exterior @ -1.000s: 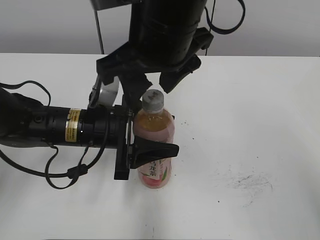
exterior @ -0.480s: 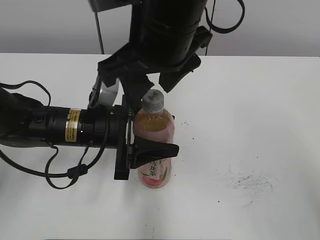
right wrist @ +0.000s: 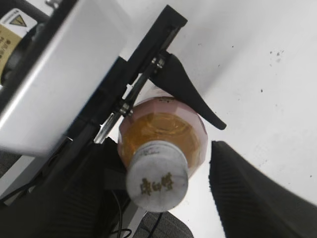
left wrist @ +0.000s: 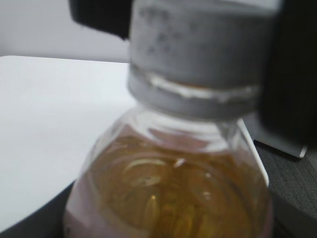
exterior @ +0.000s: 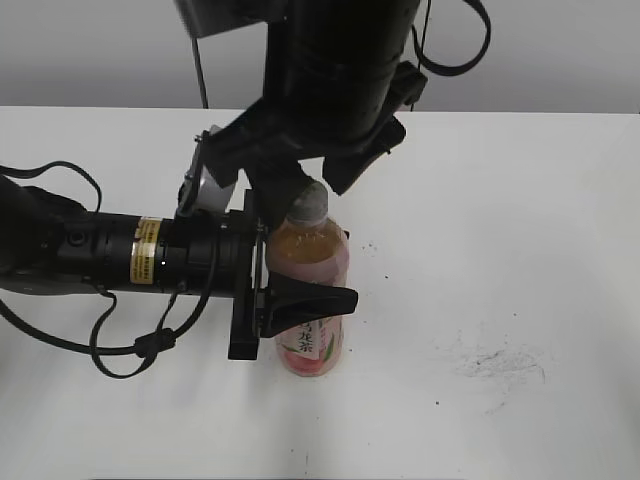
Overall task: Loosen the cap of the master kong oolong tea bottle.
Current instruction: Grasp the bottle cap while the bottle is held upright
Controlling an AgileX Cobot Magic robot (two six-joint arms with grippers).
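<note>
Left gripper (exterior: 300, 300) clamped on upright master kong oolong tea bottle (exterior: 310, 290) at mid-body on white table (exterior: 520, 220), right gripper (right wrist: 158, 186) above, jaws spread wide either side of cap (right wrist: 157, 176), contact indiscernible

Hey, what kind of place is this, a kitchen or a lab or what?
Probably a lab test bench: a bare white table with scuff marks, a plain grey wall, and only a bottle.

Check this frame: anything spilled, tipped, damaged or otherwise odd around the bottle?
Nothing spilled or tipped. The bottle stands upright in the left gripper, cap still seated. Only oddity: grey scuff marks on the table to its right, apparently old surface wear.
</note>
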